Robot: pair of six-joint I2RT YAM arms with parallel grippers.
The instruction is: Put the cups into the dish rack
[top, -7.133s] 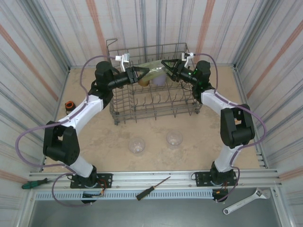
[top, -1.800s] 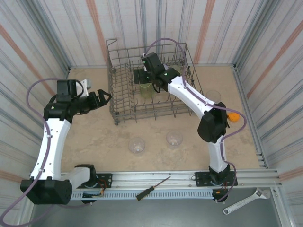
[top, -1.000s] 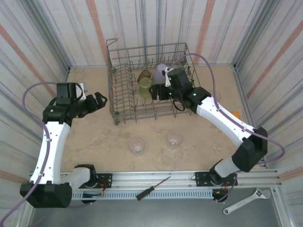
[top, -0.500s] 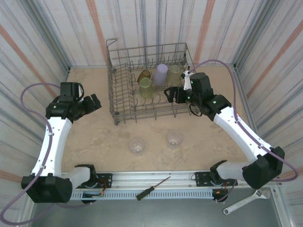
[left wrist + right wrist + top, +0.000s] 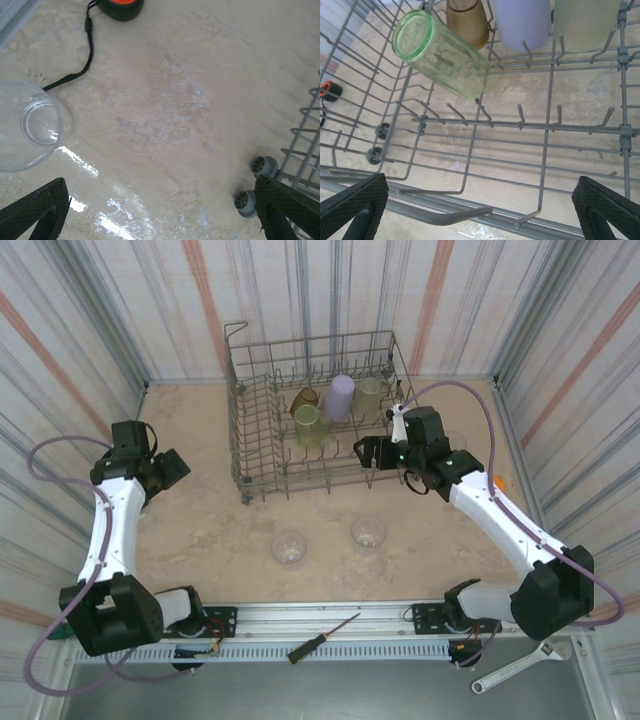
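Grey dish rack (image 5: 440, 211) holds green cup (image 5: 442, 55), amber cup (image 5: 468, 22), lilac cup (image 5: 522, 22), perhaps a yellowish cup (image 5: 585, 22).

Dish rack (image 5: 520, 125), grey wire: green cup (image 5: 442, 55) tilted across tines; amber cup (image 5: 467, 20), lilac cup (image 5: 522, 22), pale yellow-green cup (image 5: 585, 22) side by side beyond it. Right tool (image 5: 480, 192): fingers spread wide, empty.

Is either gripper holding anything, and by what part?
Nothing is held. The left gripper hangs open over bare table beside a clear plastic cup; the right gripper hangs open over the grey wire dish rack.
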